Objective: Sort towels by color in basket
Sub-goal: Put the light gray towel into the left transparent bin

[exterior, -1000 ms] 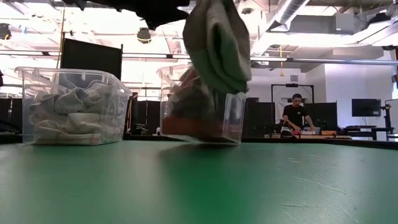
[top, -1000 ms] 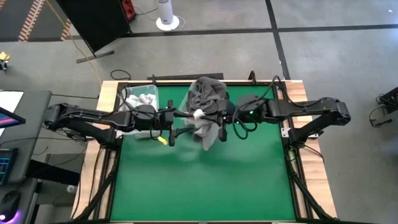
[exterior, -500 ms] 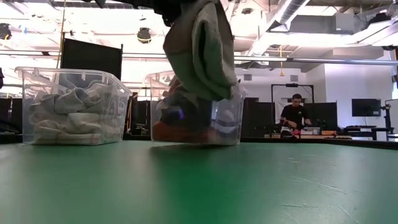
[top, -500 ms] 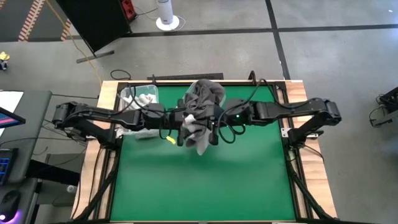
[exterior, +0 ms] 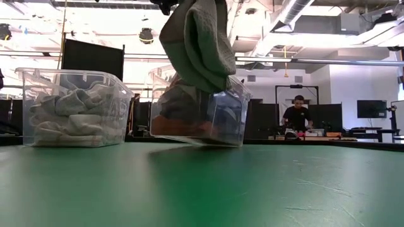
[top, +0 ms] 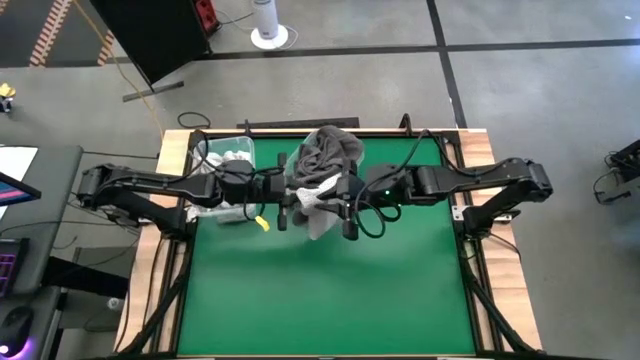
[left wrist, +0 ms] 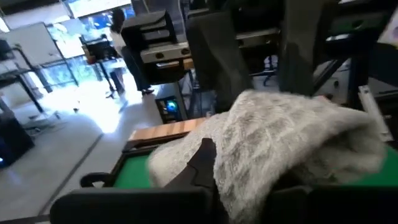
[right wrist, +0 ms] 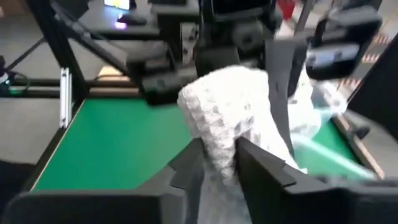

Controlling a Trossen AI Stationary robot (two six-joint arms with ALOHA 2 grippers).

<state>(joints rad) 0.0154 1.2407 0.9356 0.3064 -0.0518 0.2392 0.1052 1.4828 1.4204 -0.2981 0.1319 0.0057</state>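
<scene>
Clearly soft, light and floppy, grey waffle towel point(top: 316, 200) hanging folded above the tabletop point(top: 320, 290) before the full bin point(exterior: 199, 116), pinched at its top edge by left tool point(top: 284, 193) and right tool point(top: 345, 197), best gripped near corners.

Green table point(top: 330, 290); person point(exterior: 297, 120) at far bench; white fan base point(top: 268, 36).

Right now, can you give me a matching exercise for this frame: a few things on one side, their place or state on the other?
Things:
1. grey towel
2. left bin
3. middle bin
4. person

Places or states:
A. tilted on the table
B. far back in the room
C. held up by both grippers
D. flat, full of white towels

Pairs: 1-C, 2-D, 3-A, 4-B
</scene>
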